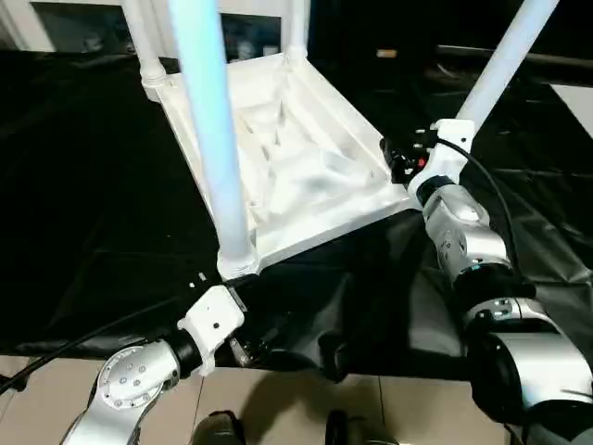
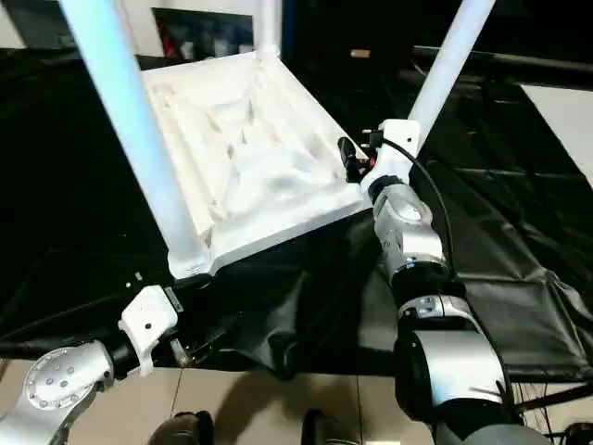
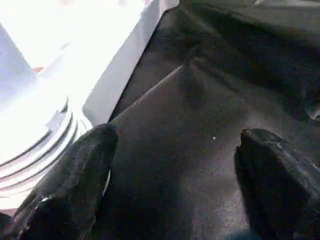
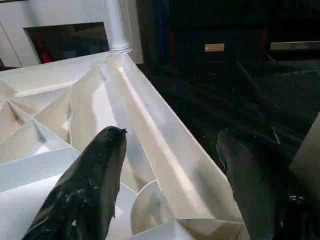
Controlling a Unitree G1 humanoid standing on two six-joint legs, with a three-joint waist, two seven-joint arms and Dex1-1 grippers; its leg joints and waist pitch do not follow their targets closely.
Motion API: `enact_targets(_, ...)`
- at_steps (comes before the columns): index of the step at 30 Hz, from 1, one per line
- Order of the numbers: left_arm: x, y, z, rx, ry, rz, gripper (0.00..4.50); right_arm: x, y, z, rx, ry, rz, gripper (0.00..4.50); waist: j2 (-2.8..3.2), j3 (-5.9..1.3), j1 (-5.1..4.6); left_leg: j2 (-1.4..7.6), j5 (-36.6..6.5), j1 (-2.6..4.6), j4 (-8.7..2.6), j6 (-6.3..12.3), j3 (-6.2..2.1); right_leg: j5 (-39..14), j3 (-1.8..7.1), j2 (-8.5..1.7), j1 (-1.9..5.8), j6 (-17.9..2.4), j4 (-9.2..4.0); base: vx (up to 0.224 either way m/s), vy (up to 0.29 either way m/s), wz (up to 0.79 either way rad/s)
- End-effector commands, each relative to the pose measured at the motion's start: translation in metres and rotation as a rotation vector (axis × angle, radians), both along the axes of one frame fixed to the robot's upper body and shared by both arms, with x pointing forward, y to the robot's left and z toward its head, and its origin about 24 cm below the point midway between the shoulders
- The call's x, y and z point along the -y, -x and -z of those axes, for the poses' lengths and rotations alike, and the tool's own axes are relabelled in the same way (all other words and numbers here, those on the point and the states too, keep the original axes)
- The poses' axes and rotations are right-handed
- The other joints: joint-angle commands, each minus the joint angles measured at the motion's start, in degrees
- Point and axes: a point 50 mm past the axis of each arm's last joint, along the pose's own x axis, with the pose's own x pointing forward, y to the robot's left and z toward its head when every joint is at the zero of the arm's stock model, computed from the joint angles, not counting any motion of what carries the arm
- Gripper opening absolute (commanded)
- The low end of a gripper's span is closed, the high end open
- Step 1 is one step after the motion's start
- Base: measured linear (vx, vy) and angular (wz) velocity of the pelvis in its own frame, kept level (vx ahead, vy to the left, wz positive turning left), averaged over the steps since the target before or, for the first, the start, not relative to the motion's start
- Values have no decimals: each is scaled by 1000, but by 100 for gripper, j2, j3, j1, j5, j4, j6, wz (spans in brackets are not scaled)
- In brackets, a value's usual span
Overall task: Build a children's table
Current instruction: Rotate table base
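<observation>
The white children's table [image 1: 306,171] lies upside down on a black sheet, ribbed underside up. Its legs rise from the corner sockets: the near-left leg [image 1: 208,120], the near-right leg [image 1: 505,60] and two at the far corners [image 1: 139,37]. My left gripper [image 3: 175,145] is open just below the near-left socket [image 1: 236,260], with only black sheet between its fingers and one finger [image 3: 75,170] beside the socket's ridged collar. My right gripper [image 1: 400,159] is open at the near-right corner. It straddles the table's rim [image 4: 165,150], one finger [image 4: 95,175] over the ribs and the other outside.
The black sheet [image 1: 93,185] covers the floor under the table and bunches into folds near me [image 1: 324,343]. Tan floor tiles [image 1: 278,408] lie at the near edge. A white glass-door cabinet [image 1: 56,23] stands behind. Cables run along both forearms.
</observation>
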Motion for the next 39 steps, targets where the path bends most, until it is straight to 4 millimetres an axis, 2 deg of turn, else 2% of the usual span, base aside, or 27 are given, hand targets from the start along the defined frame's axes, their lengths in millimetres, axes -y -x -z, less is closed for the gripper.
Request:
enact_targets(1, -14, -2, -1, 19, 18, -48, 441, 25, -1, -9, 32, -3, 98, 318, 60, -381, -65, 56, -1616, 138, -388, 122, -12, -1814, 187, -241, 246, -854, -402, 0, 0, 0)
enact_targets(2, -25, 2, -2, 21, 101, -37, 441, 23, -2, -9, 37, 15, 64, 318, 67, -376, -55, 48, -1609, 144, -384, 130, -13, -1839, 189, -254, 239, -862, -407, 0, 0, 0)
enact_targets(3, -29, 3, -3, 20, 124, -34, 441, 22, -2, -9, 39, 21, 52, 318, 59, -379, -72, 47, -1559, 113, -393, 129, -19, -1792, 187, -257, 263, -898, -392, 0, 0, 0)
enact_targets(6, -47, 14, 5, -103, 165, -7, 441, 12, 0, -8, 52, 68, -46, 318, 76, -356, -93, 65, -1641, 138, -402, 155, -16, -1755, 185, -232, 233, -955, -383, 0, 0, 0)
enact_targets(7, -53, 17, 7, -141, 177, -1, 441, 10, 1, -7, 54, 81, -69, 318, 76, -351, -98, 61, -1669, 126, -404, 150, -18, -1792, 181, -231, 240, -962, -382, 0, 0, 0)
enact_targets(8, -53, 17, 7, -141, 177, -1, 441, 10, 1, -7, 54, 81, -69, 318, 74, -348, -109, 60, -1723, 133, -413, 145, -20, -1886, 183, -229, 238, -930, -391, 0, 0, 0)
enact_targets(9, -72, 28, 8, -230, 187, 16, 441, 4, 5, -3, 55, 106, -127, 318, 64, -332, -109, 58, -1724, 149, -412, 157, -19, -1925, 190, -231, 227, -899, -397, 0, 0, 0)
enact_targets(10, -84, 34, 5, -262, 195, 15, 441, 1, 8, 0, 57, 128, -163, 318, 45, -318, -120, 57, -1686, 112, -432, 166, -29, -1953, 193, -240, 236, -886, -382, 0, 0, 0)
enact_targets(11, -86, 35, 4, -262, 195, 14, 441, 0, 9, 1, 57, 130, -168, 318, 45, -318, -120, 57, -1686, 112, -432, 166, -29, -1953, 193, -240, 236, -886, -382, 0, 0, 0)
enact_targets(12, -97, 37, -2, -260, 197, 7, 441, -2, 13, 5, 59, 147, -201, 318, 58, -310, -154, 74, -1763, 132, -459, 154, -39, -2004, 194, -219, 228, -847, -404, 0, 0, 0)
enact_targets(14, -109, 30, -14, -191, 219, -41, 441, -1, 19, 12, 50, 150, -197, 318, 31, -299, -170, 76, -1748, 157, -459, 152, -20, -1843, 206, -196, 217, -900, -404, 0, 0, 0)
enact_targets(15, -114, 26, -20, -158, 232, -64, 441, 0, 21, 14, 45, 147, -194, 318, 52, -300, -157, 76, -1700, 176, -460, 143, -9, -1739, 218, -196, 212, -915, -400, 0, 0, 0)
enact_targets(16, -117, 23, -24, -133, 249, -79, 441, 0, 24, 16, 43, 148, -196, 318, 61, -309, -158, 78, -1654, 174, -461, 130, -15, -1656, 218, -204, 223, -952, -378, 0, 0, 0)
enact_targets(17, -120, 19, -29, -115, 273, -91, 441, 0, 27, 19, 38, 155, -199, 318, 35, -299, -169, 78, -1625, 154, -472, 120, -21, -1620, 212, -202, 240, -968, -372, 0, 0, 0)
enact_targets(20, -116, 3, -49, -58, 343, -89, 441, 2, 41, 36, -21, 196, -203, 318, 24, -316, -175, 66, -1461, 165, -454, 72, -9, -1415, 231, -205, 260, -949, -333, 0, 0, 0)
enact_targets(23, -105, -9, -62, -24, 402, -48, 441, 9, 50, 51, -99, 211, -150, 318, 24, -320, -197, 48, -1359, 146, -447, 48, -9, -1339, 248, -201, 288, -943, -327, 0, 0, 0)
enact_targets(24, -103, -12, -64, -18, 416, -35, 441, 11, 52, 54, -118, 216, -129, 318, 24, -325, -191, 48, -1307, 153, -445, 34, -8, -1287, 254, -200, 285, -946, -321, 0, 0, 0)
enact_targets(25, -100, -15, -66, -14, 436, -21, 450, 14, 54, 57, -136, 214, -107, 345, 19, -336, -196, 43, -1292, 162, -438, 34, -1, -1198, 257, -199, 285, -975, -312, 0, 0, 0)
enact_targets(26, -96, -17, -68, -18, 459, -2, 450, 17, 56, 60, -153, 219, -83, 352, -2, -322, -213, 34, -1281, 123, -446, 13, -13, -1218, 255, -190, 312, -939, -307, 0, 0, 0)
enact_targets(28, -89, -21, -70, -19, 486, 25, 450, 19, 59, 64, -178, 217, -68, 355, 8, -326, -216, 25, -1357, 158, -432, -15, -2, -1359, 275, -190, 284, -886, -321, 0, 0, 0)
enact_targets(31, -80, -30, -73, -15, 514, 50, 450, 18, 62, 70, -233, 250, -69, 397, -3, -324, -214, 20, -1359, 160, -426, 2, 7, -1355, 281, -173, 281, -853, -339, 0, 0, 0)
enact_targets(39, -58, -37, -84, -53, 596, 157, 450, 10, 63, 78, -307, 284, -128, 401, -34, -339, -215, 16, -1232, 151, -404, 15, 13, -1247, 282, -181, 300, -898, -314, 0, 0, 0)
